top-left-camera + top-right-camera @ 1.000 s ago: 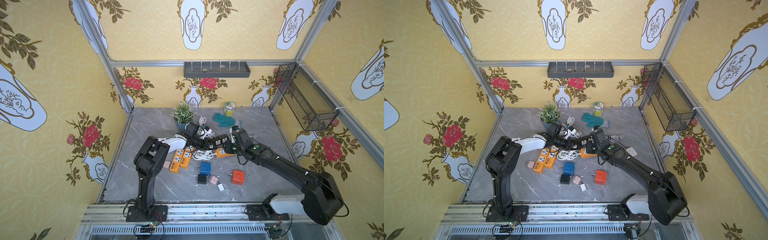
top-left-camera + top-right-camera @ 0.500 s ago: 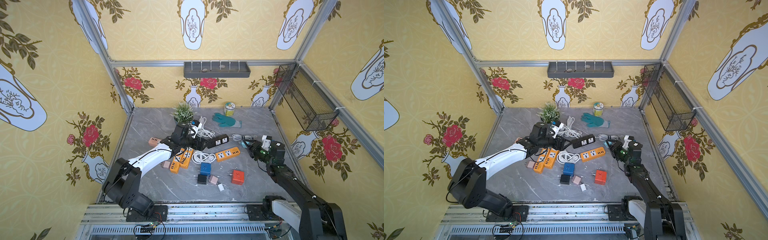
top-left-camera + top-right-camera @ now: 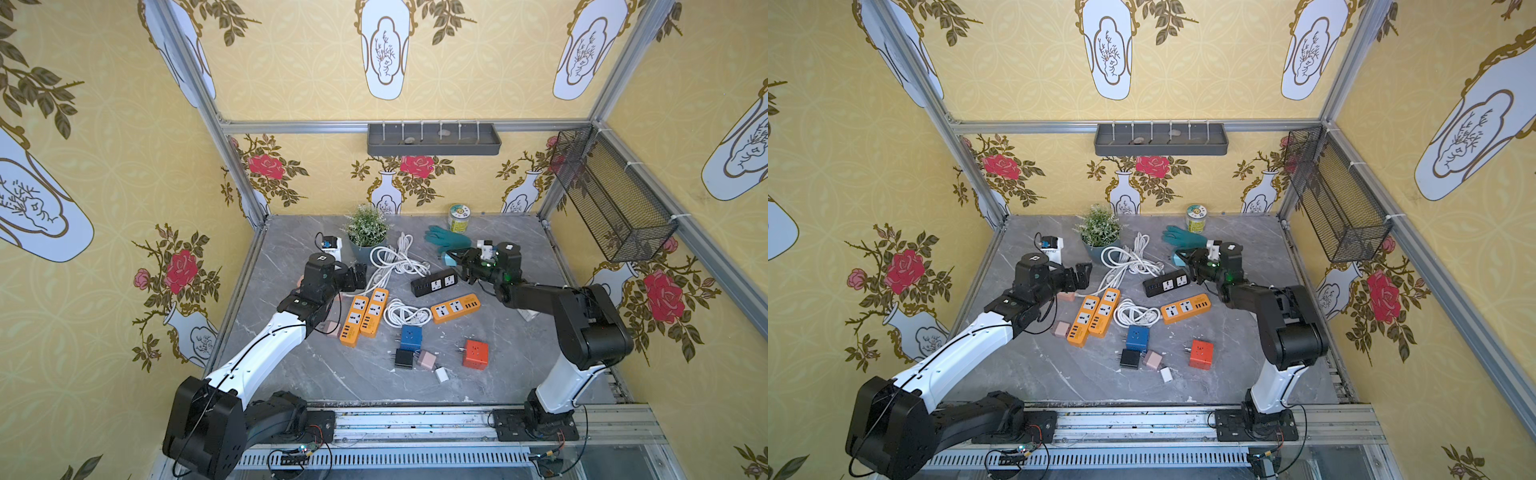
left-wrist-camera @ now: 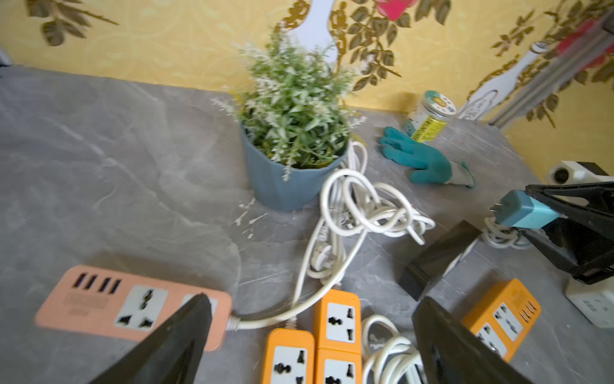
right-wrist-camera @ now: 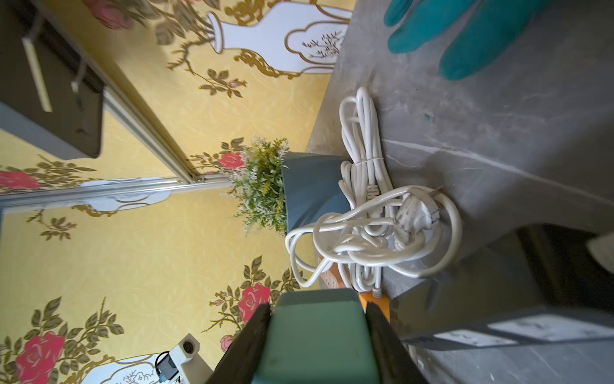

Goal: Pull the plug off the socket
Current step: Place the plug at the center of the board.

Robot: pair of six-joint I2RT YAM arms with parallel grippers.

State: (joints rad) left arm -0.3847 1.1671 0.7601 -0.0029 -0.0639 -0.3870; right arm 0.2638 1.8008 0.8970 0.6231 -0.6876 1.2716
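My right gripper (image 3: 456,259) (image 5: 319,307) is shut on the teal plug (image 4: 523,212) (image 5: 317,342) and holds it above the table. The plug's prongs (image 4: 495,208) are bare in the air. The socket, a black power strip (image 3: 434,282) (image 3: 1166,282) (image 4: 438,259), lies flat just below and beside the plug, apart from it. My left gripper (image 3: 359,276) (image 4: 312,301) stands open and empty at the left. It hovers over a salmon strip (image 4: 99,299) and two orange strips (image 4: 337,319).
A potted plant (image 3: 368,232), a green glove (image 3: 446,240) and a jar (image 3: 458,216) stand at the back. White cable bundles (image 3: 399,259) (image 3: 405,313), a third orange strip (image 3: 455,307) and several small adapter cubes (image 3: 473,353) lie mid-table. A wire basket (image 3: 602,199) hangs on the right wall.
My left gripper has opened and drawn back to the left, away from the black strip. My right gripper stays shut on the teal plug, which is now clear of the strip.
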